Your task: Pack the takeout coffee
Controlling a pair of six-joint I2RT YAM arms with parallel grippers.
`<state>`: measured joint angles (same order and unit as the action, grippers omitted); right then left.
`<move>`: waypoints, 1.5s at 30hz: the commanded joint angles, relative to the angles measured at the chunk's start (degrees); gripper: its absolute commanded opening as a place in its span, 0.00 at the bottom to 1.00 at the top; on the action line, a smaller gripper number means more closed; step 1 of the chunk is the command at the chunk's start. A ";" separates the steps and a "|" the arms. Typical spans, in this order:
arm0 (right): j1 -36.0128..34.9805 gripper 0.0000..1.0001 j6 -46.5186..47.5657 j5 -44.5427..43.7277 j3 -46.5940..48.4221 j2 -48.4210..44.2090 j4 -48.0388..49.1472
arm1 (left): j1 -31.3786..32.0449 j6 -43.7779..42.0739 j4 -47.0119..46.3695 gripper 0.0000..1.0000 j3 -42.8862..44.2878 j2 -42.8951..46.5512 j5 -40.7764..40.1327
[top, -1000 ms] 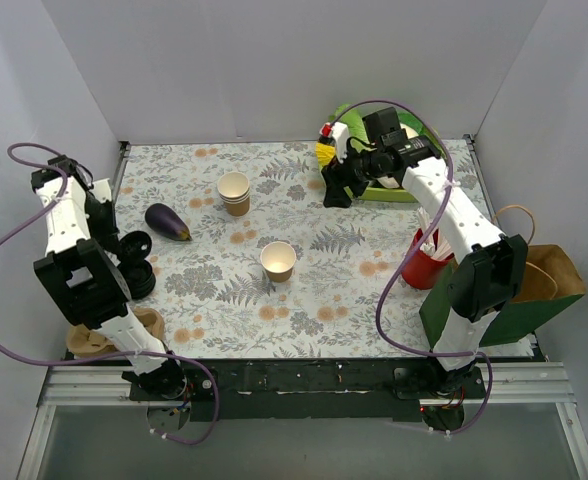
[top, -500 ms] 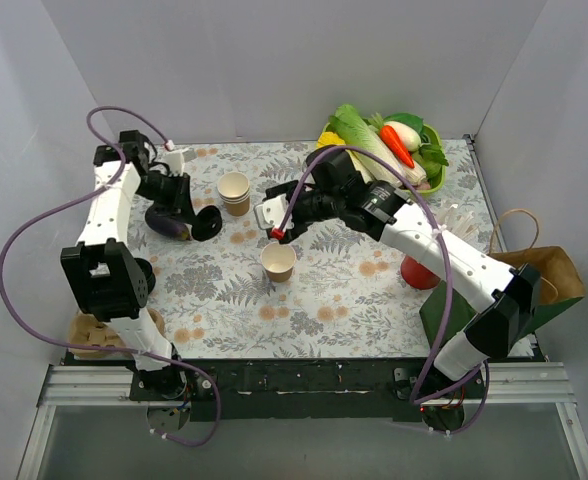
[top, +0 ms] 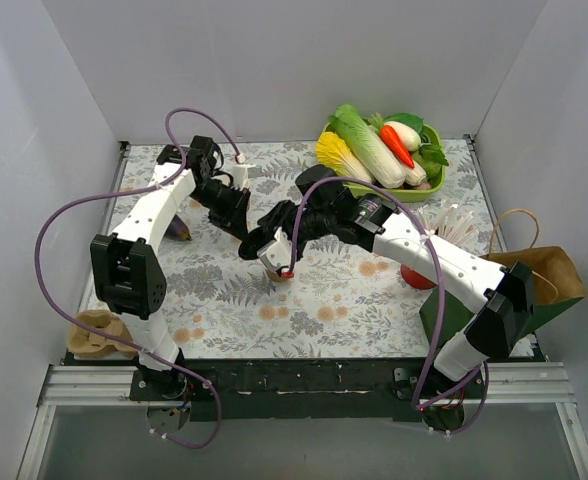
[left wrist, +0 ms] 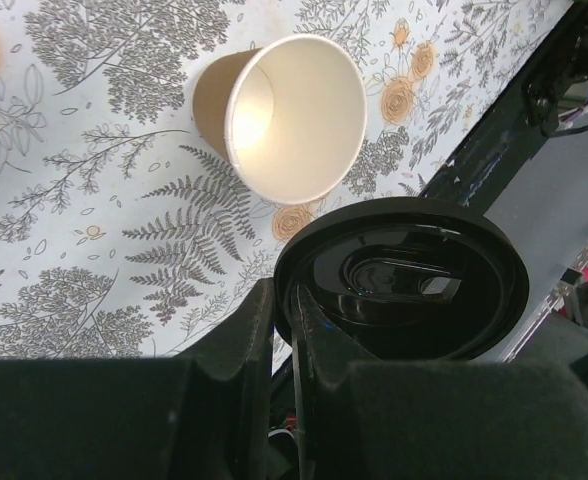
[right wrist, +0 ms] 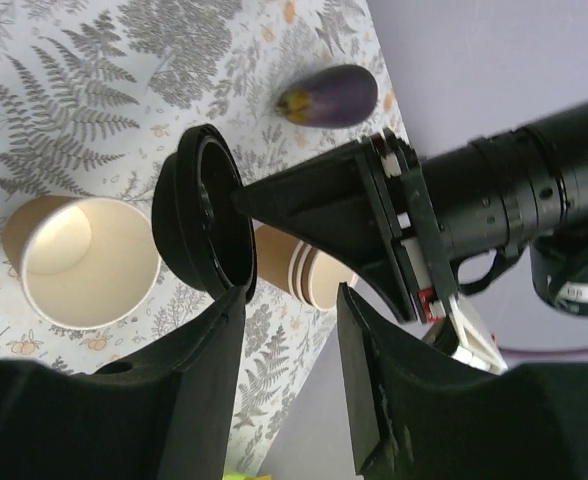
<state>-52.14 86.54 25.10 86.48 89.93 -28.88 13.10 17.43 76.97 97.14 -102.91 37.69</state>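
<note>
Takeout coffee cup (left wrist: 294,115) stands open and lidless on the desk (left wrist: 94,230), at the centre of the overhead frame. Black lid (left wrist: 404,275) is pinched by its rim in the left tool (left wrist: 294,330), held tilted just beside the cup and not seated on it. Right tool (right wrist: 292,300) hangs near both with fingers spread, gripping nothing. I judge lidding to be the step in hand. The next move calls for passing the lid from the left tool to the right one. Bagging into the paper bag (top: 549,272), lower right, is not yet done.
</note>
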 commanded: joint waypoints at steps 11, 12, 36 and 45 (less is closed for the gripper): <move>-0.59 0.47 15.67 1.88 6.25 2.44 -17.78 | 4.03 1.99 2.13 0.00 -1.52 1.66 -0.16; -0.59 0.48 16.11 1.71 6.33 2.88 -18.05 | 4.12 1.99 2.13 0.00 -1.52 1.75 -0.34; -1.12 0.47 16.12 -1.55 9.94 6.57 -24.38 | 5.71 2.43 2.13 0.00 -2.40 1.75 0.10; -1.65 0.41 12.42 -1.64 5.19 5.34 -16.64 | 5.71 2.61 2.22 0.00 -2.75 2.37 1.68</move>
<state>-53.25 100.62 23.49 92.58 96.20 -48.10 18.52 19.88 77.14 93.32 -102.76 37.08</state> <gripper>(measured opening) 0.437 0.082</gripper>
